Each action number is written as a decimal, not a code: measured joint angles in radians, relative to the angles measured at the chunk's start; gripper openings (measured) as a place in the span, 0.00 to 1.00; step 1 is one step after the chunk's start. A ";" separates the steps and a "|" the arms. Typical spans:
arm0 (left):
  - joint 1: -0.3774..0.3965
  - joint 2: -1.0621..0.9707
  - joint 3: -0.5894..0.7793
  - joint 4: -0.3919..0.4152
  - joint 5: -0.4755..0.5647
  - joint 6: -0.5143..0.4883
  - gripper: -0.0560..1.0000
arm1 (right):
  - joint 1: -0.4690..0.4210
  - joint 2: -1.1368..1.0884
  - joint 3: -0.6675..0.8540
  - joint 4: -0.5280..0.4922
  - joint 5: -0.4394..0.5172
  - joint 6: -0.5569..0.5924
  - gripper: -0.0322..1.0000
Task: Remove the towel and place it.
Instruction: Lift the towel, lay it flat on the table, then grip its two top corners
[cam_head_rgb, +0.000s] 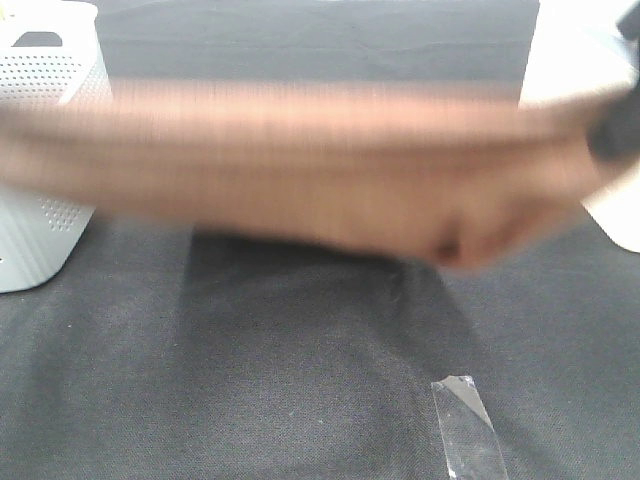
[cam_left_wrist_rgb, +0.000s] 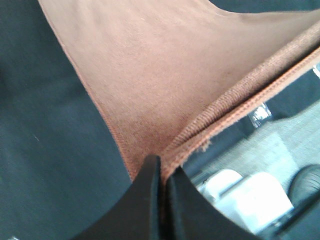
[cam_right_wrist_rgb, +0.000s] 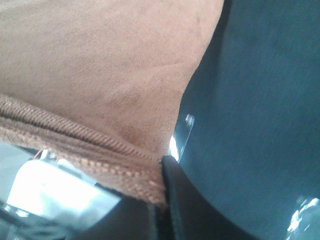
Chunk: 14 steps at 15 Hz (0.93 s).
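The brown towel (cam_head_rgb: 300, 170) is stretched wide across the exterior high view, held up close to the camera and blurred, well above the black table cloth (cam_head_rgb: 300, 380). My left gripper (cam_left_wrist_rgb: 162, 172) is shut on a hemmed corner of the towel (cam_left_wrist_rgb: 150, 75). My right gripper (cam_right_wrist_rgb: 161, 172) is shut on the stitched hem at the other end of the towel (cam_right_wrist_rgb: 100, 75). In the exterior high view only a dark part of the right arm (cam_head_rgb: 615, 135) shows at the towel's right end; the left gripper is out of view past the left edge.
A white perforated basket (cam_head_rgb: 40, 150) stands at the back left, partly behind the towel. Another white object (cam_head_rgb: 610, 215) sits at the right edge. A strip of clear tape (cam_head_rgb: 468, 428) lies on the black cloth at the front right.
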 joint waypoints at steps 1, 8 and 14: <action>0.000 -0.030 0.053 -0.034 0.000 -0.004 0.05 | 0.000 -0.026 0.049 0.003 0.000 0.008 0.04; 0.007 -0.097 0.419 -0.246 -0.002 -0.026 0.05 | -0.005 -0.205 0.383 0.052 -0.001 0.063 0.04; 0.011 -0.120 0.578 -0.290 0.003 -0.054 0.05 | -0.009 -0.228 0.516 0.130 0.004 0.068 0.04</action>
